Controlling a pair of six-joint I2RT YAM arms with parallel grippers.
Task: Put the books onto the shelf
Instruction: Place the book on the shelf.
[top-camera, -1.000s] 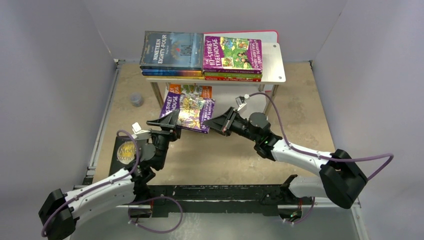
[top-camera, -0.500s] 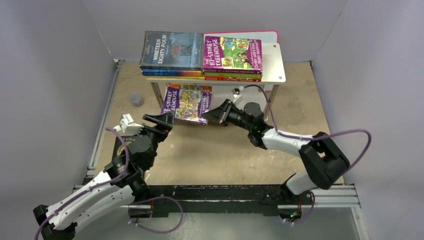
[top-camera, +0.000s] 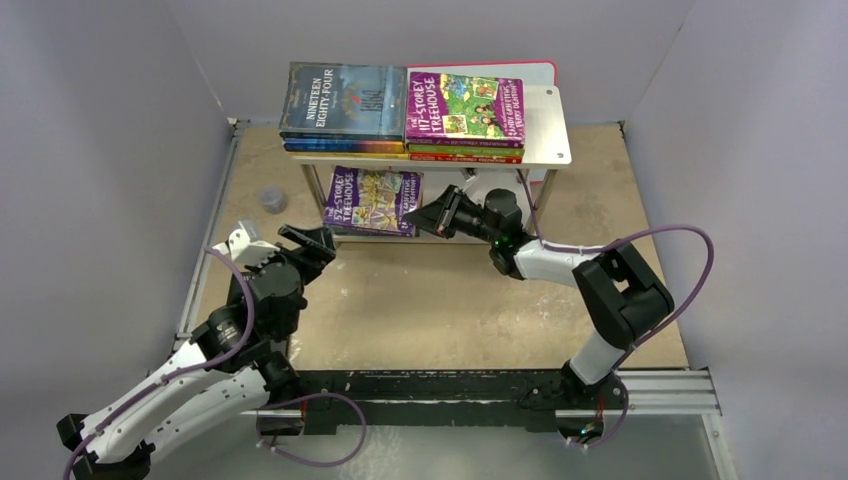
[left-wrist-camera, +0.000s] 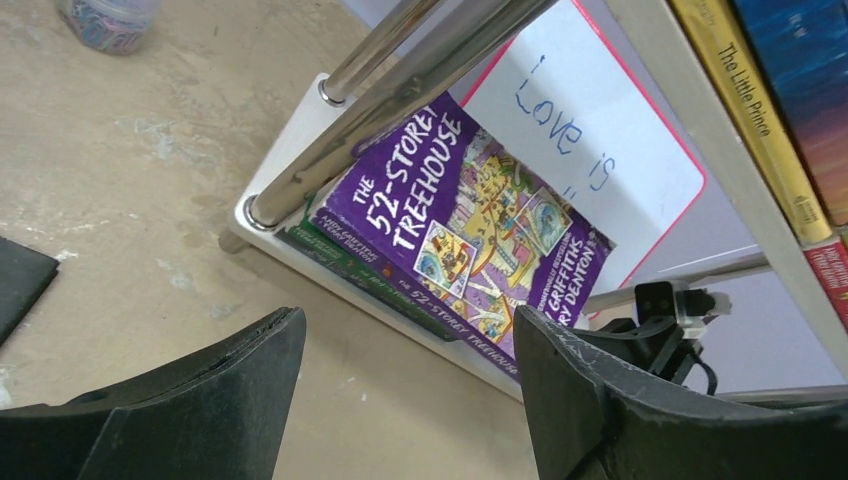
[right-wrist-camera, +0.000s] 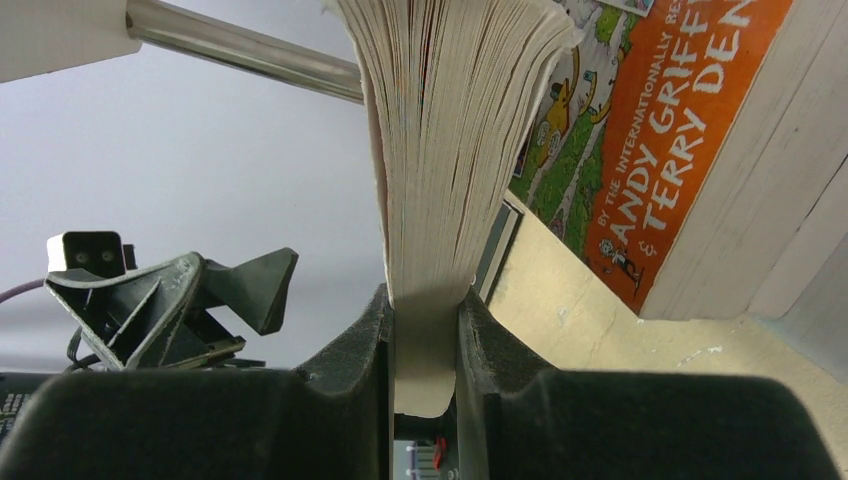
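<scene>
One book (top-camera: 372, 200), pinched at its right edge by your right gripper (top-camera: 415, 216), lies at the front-left corner of the shelf's lower board (left-wrist-camera: 258, 195); left gripper (top-camera: 315, 243) spread and clear, so seat it squarely before releasing.

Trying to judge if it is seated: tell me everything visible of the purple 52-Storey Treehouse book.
The 52-Storey Treehouse book is a glossy purple paperback with white title lettering and cartoon panels. It lies cover up on a green-spined book on the shelf's lower board, under the top tier. The right gripper is clamped on its page edge, where the pages fan out. The left gripper stands open, clear of it.
</scene>
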